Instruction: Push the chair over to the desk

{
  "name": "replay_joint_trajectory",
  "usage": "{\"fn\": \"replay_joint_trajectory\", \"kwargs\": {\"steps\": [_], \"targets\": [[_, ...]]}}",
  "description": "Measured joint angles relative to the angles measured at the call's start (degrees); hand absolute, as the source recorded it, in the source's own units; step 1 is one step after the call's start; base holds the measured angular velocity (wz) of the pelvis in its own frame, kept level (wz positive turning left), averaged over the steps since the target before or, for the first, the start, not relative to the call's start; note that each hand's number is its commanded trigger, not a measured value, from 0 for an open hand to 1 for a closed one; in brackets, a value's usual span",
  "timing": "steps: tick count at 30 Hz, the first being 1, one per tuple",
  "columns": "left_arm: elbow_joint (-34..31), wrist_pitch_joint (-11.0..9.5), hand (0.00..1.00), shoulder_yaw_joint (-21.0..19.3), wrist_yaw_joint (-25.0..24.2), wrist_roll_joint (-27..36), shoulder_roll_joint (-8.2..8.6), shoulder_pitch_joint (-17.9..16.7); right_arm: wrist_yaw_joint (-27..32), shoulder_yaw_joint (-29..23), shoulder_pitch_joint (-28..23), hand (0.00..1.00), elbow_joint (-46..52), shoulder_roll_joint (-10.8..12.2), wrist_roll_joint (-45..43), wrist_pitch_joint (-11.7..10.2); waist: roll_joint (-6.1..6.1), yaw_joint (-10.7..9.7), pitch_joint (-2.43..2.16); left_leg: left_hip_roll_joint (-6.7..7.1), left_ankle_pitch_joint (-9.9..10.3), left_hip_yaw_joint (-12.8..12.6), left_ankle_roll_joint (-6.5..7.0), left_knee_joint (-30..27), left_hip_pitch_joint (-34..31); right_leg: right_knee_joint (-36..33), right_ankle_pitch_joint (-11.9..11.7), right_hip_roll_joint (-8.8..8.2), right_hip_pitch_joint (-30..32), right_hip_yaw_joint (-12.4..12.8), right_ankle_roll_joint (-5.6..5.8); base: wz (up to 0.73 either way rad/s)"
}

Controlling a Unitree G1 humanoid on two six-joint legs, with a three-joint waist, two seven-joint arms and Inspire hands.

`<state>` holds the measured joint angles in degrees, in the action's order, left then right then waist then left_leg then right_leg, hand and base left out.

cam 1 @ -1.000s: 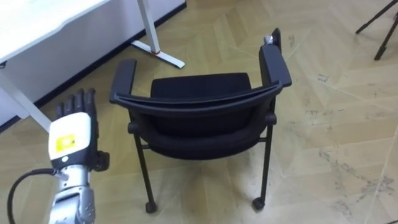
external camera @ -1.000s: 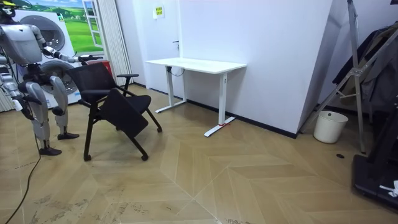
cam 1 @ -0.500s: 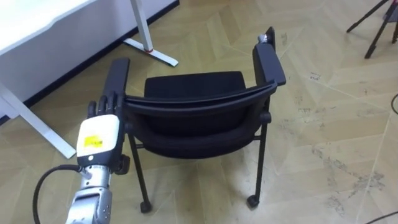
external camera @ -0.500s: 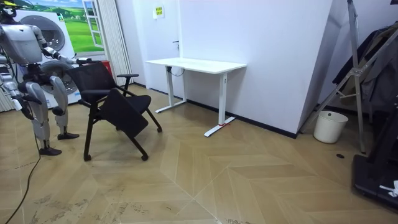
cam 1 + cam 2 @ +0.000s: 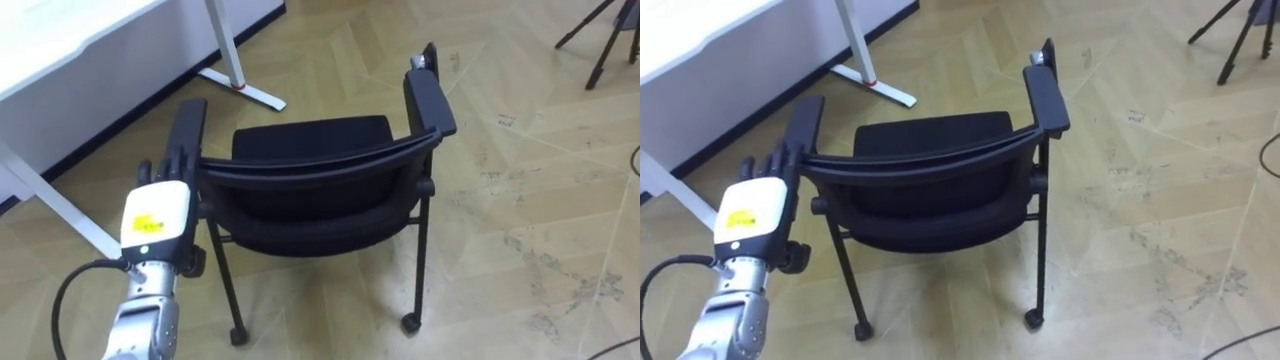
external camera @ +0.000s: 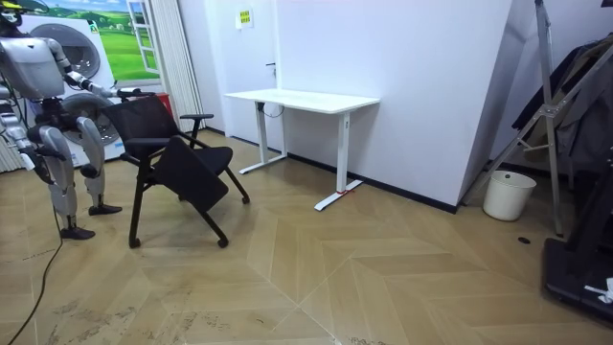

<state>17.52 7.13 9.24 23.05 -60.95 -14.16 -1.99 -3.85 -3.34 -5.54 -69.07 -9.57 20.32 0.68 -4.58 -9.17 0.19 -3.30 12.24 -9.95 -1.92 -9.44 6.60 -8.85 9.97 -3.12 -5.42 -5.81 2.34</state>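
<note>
A black chair point(image 5: 310, 150) with two armrests and small castors stands on the wooden floor, its curved backrest point(image 5: 320, 170) nearest me. My left hand point(image 5: 155, 215) comes in from the lower left, the back of the hand up. Its straight fingers point(image 5: 165, 172) lie against the left end of the backrest, beside the left armrest point(image 5: 187, 125). The same hand point(image 5: 750, 220) and chair point(image 5: 930, 140) appear in the right eye view. In the room view I stand behind the chair point(image 6: 177, 158) at the room view's left. My right hand point(image 6: 26, 161) hangs at my side.
A white desk point(image 5: 60, 40) with a metal foot point(image 5: 245, 88) stands ahead on the left, close to the chair's front. Dark tripod legs point(image 5: 600, 40) reach in at the upper right. The room view shows the desk point(image 6: 302, 99) against the wall and a white bin point(image 6: 508, 195).
My left hand has moved right, from open floor beside the chair to the left end of its backrest. The chair has not visibly moved in the room view.
</note>
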Motion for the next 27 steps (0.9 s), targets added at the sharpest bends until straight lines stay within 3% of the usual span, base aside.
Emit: {"fn": "replay_joint_trajectory", "kwargs": {"steps": [15,20,27], "targets": [[-3.2,2.4,0.0,-0.2,-0.1,-4.4,-2.9,3.2,0.6,-0.3,0.4,0.0,-0.2,-0.3,-1.4,-0.6,-1.17,-0.9,0.56,0.0,0.0,-0.2,0.0,0.0,-1.1,0.2,0.0,0.0,0.7,0.6,0.0,0.0],[-4.9,1.3,0.0,1.4,0.1,-5.0,-3.14,5.2,0.5,-0.2,1.2,0.0,-0.2,-0.3,-3.1,-0.5,-1.37,-2.5,0.53,0.0,0.0,-0.8,0.0,0.1,-1.0,0.2,0.0,0.02,0.8,1.1,0.0,-0.06],[-5.0,0.9,0.0,4.7,0.2,-7.5,-3.13,5.2,0.7,-0.3,1.1,0.0,-0.2,-0.3,-3.0,-0.5,-1.63,-3.9,0.3,-0.02,0.0,-1.4,0.0,0.1,-1.0,0.1,-0.1,0.17,1.5,2.0,-0.05,-0.09]]}}
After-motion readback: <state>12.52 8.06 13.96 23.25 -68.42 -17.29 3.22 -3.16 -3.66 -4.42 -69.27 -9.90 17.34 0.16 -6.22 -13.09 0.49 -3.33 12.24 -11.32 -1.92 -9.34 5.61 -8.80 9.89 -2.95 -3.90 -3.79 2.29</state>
